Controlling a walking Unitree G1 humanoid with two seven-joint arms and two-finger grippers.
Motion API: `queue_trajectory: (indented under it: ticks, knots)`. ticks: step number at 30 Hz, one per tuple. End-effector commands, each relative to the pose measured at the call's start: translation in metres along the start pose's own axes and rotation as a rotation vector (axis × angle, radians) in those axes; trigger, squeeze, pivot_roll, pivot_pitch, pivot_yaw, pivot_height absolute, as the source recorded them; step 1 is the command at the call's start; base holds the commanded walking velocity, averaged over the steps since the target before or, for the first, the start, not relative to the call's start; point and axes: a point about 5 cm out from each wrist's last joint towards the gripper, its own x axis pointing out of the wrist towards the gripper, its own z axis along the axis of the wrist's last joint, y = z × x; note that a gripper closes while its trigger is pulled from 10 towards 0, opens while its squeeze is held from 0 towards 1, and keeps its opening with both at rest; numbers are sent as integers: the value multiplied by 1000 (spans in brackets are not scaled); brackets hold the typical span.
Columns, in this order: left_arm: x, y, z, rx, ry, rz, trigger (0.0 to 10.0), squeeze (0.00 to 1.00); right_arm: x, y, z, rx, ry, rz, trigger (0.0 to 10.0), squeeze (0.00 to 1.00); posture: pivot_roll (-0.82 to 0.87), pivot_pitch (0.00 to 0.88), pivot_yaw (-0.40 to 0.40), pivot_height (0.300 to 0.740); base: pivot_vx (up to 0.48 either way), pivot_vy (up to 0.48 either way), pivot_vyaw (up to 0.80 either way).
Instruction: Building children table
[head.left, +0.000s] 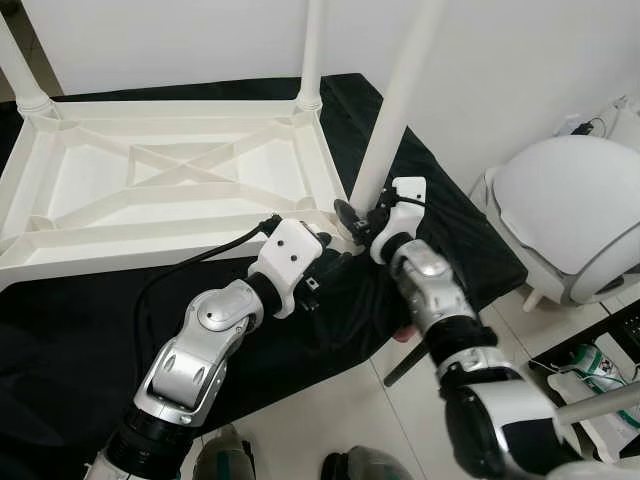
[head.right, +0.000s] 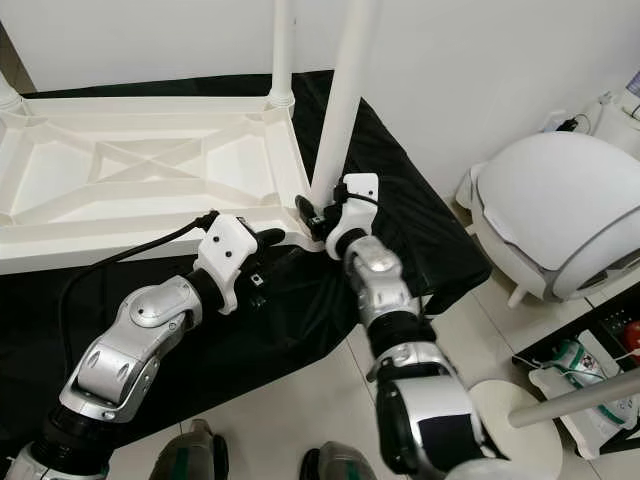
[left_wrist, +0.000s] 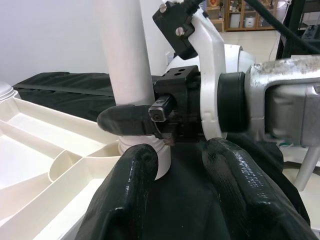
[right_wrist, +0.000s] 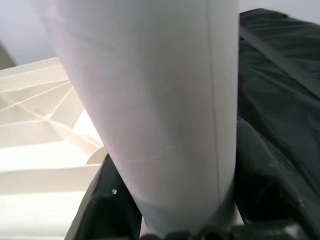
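- Black cloth covers the floor from 9 o'clock to 3 o'clock in the head views; the tabletop below sits on it.
- 1 white plastic tabletop, upside down, ribbed underside up with an X brace, lying at 10 to 12 o'clock. Judged light, stiff, moulded plastic; smooth, so likely slippery under rubber fingers.
- 3 white table legs visible, all upright: the near corner leg at 1 o'clock, a far leg at 12 o'clock, and a corner leg at 10 o'clock.
- 1 white rounded appliance at 3 o'clock, off the cloth, well apart from the table.
- Right gripper at the base of the near corner leg; in the right wrist view its fingers sit either side of the tube, clamped on it just above the socket.
- Left gripper just beside the same corner, at the tabletop's rim; its fingers stand apart, holding nothing.
- Handling judgement: take the leg low, near the socket, where the hollow tube is best braced; a high hold would lever it. Steady the tabletop rim against twisting.
- 2 dark feet at 6 o'clock.
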Motion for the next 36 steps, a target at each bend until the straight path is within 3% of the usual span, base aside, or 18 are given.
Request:
queue_trajectory:
  ticks: [1,2,4,11,12,18,21,23,25,26,28,29,30,32,36]
  knots:
    - [1,-2,1,-8,1,1,10000,0,-9,-9,-16,44,66,-131,10000,0,-18,23,-66,740,0,0,0]
    - [1,-3,1,-7,1,-1,10000,0,-9,1,-20,64,79,-122,10000,0,-17,22,-66,740,0,0,0]
    - [1,-3,1,-7,0,-4,10000,0,-11,6,-19,66,78,-108,10000,0,-18,20,-63,740,0,0,0]
    - [1,-2,2,0,2,-6,10000,0,-14,0,-16,66,85,-98,10000,0,-11,16,-69,740,0,0,0]
    - [1,-1,2,0,1,-3,10000,0,-15,1,-15,93,88,-87,10000,1000,-8,15,-70,740,0,0,0]
    - [1,-2,2,0,0,1,10000,0,-17,-2,-10,164,71,0,10000,1000,-2,12,-75,740,0,0,0]
    - [1,-1,2,1,1,3,10000,0,-19,-8,-7,125,53,61,10000,1000,0,10,-75,740,0,0,0]
    - [0,0,3,3,-1,5,10000,0,-19,-22,-5,76,62,139,10000,1000,-3,8,-70,740,0,0,0]
    - [0,0,3,3,-1,5,10000,0,-19,-22,-5,76,62,139,10000,1000,-3,8,-70,740,0,0,0]
    - [1,0,3,4,-2,4,10000,0,-19,-31,-3,38,71,180,10000,537,-4,6,-67,740,0,0,0]
    - [1,0,3,4,-2,4,10000,0,-19,-31,-3,38,71,180,10000,537,-4,6,-67,740,0,0,0]
    - [1,0,3,6,-2,1,10000,0,-17,-39,0,-12,77,240,10000,0,-6,6,-66,740,0,0,0]
    - [1,1,3,6,-2,-2,10000,0,-15,-43,3,-45,87,305,10000,0,-9,6,-63,740,0,0,0]
    - [1,1,3,6,-2,-2,10000,0,-15,-43,3,-45,87,305,10000,0,-9,6,-63,740,0,0,0]
    - [2,1,5,10,-4,-8,10000,0,-8,-42,8,-117,107,424,10000,0,0,0,-60,740,0,0,0]
